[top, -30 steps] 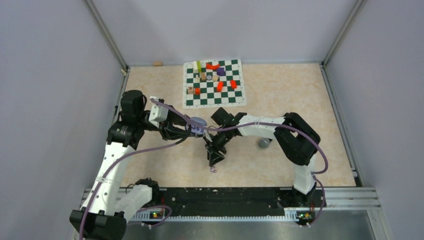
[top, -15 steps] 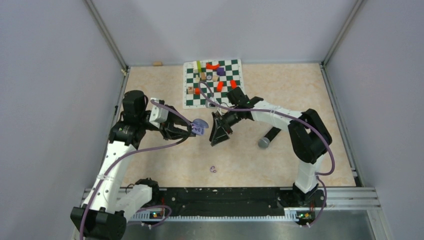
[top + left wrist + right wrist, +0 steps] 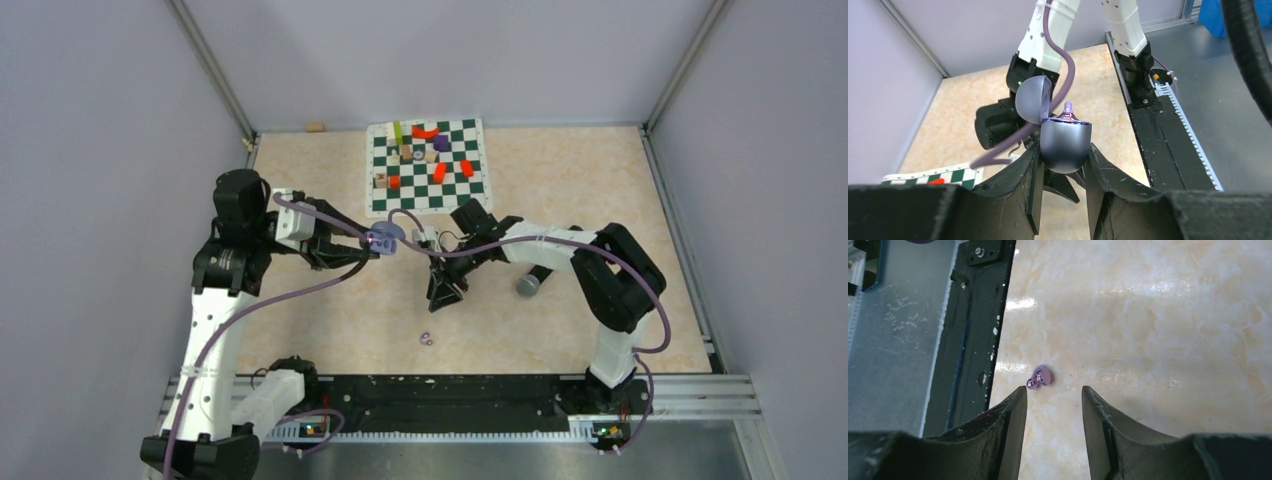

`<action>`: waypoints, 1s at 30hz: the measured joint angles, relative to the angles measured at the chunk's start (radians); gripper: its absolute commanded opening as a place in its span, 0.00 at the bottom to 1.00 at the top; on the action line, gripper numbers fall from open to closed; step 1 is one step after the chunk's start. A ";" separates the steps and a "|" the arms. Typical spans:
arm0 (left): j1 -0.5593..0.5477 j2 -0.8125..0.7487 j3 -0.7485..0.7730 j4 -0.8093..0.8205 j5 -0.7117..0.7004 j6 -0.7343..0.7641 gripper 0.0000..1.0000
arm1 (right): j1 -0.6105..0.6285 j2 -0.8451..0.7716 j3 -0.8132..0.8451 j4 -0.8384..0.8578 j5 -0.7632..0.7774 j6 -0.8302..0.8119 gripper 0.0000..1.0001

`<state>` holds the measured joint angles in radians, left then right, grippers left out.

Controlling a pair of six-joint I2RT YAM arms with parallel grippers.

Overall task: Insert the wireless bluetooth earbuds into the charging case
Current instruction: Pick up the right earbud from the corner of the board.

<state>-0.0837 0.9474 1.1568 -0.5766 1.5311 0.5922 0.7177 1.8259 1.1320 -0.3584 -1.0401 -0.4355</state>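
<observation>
**Right gripper [image 3: 440, 296] lines up on loose earbud [image 3: 426, 338]; left gripper [image 3: 377, 243] presents charging case [image 3: 388, 238]**

Top view: the right gripper hangs near the middle of the frame and points down-frame at the loose earbud, a tiny purple piece on the table [image 3: 560, 190] below it, apart from the fingers. Left of centre, the left gripper is clamped on the charging case and holds it off the table. A black microphone [image 3: 530, 281] lies to the right. A chessboard mat [image 3: 428, 195] with small blocks sits at upper centre. Neither is in the way.

Left wrist view: both fingers [image 3: 1027, 172] squeeze the rounded lower shell of the case at frame centre. Its lid [image 3: 1030, 99] is hinged open toward the upper left. A purple stem [image 3: 1068, 108] pokes up from the mouth. It looks like one earbud already seated, so one pocket is probably left to fill.

Right wrist view: the jaws stand apart with nothing between them. The loose earbud [image 3: 1040, 376] lies just beyond the tips, left of the gap's centre line and close to the left-hand finger [image 3: 1010, 417]. The dark rail [image 3: 973, 315] runs near it on the left.

To do this pick well, shift the gripper left in this frame until the earbud sits centred in the gap, then come straight down and close slowly. A piece this small, glossy and rounded will likely squirt aside under an off-centre pinch.
</observation>
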 measured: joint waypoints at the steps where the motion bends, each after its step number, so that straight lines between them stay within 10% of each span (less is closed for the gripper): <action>1: 0.005 -0.005 0.018 -0.023 0.000 0.015 0.00 | 0.007 0.002 0.000 0.003 0.014 -0.010 0.44; 30: 0.036 -0.035 0.065 -0.158 0.009 0.098 0.00 | 0.187 0.098 0.021 -0.056 0.227 -0.146 0.39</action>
<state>-0.0475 0.9123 1.2221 -0.7349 1.5402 0.6907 0.9047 1.9244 1.1526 -0.4141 -0.8131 -0.5812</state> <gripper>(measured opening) 0.370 0.393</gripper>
